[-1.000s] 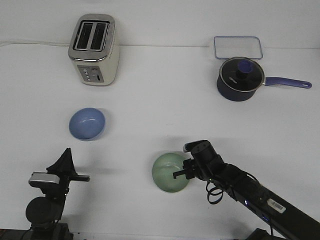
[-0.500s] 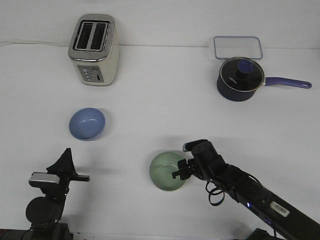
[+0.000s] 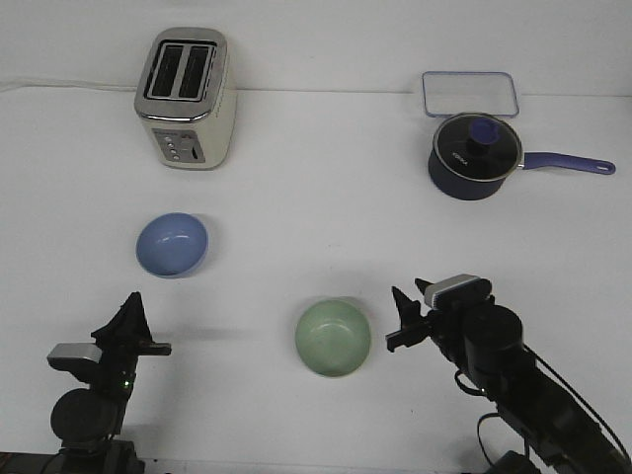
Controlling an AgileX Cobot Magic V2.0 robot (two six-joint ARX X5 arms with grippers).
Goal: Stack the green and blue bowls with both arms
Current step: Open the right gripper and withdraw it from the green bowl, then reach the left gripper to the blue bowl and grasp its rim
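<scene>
The pale green bowl (image 3: 333,338) sits upright on the white table at front centre. The blue bowl (image 3: 172,244) sits upright further back on the left. My right gripper (image 3: 404,320) is just right of the green bowl, apart from it, prongs spread and empty. My left gripper (image 3: 130,321) is at the front left, in front of the blue bowl and well clear of it; its prongs point up and hold nothing, but their gap does not show.
A cream toaster (image 3: 186,97) stands at the back left. A dark navy saucepan (image 3: 475,155) with glass lid and long handle is at the back right, a clear lidded container (image 3: 470,94) behind it.
My right gripper has let go of the green bowl and pulled back to the right. The green bowl has shifted slightly left and now lies free. The left arm turned slightly.
</scene>
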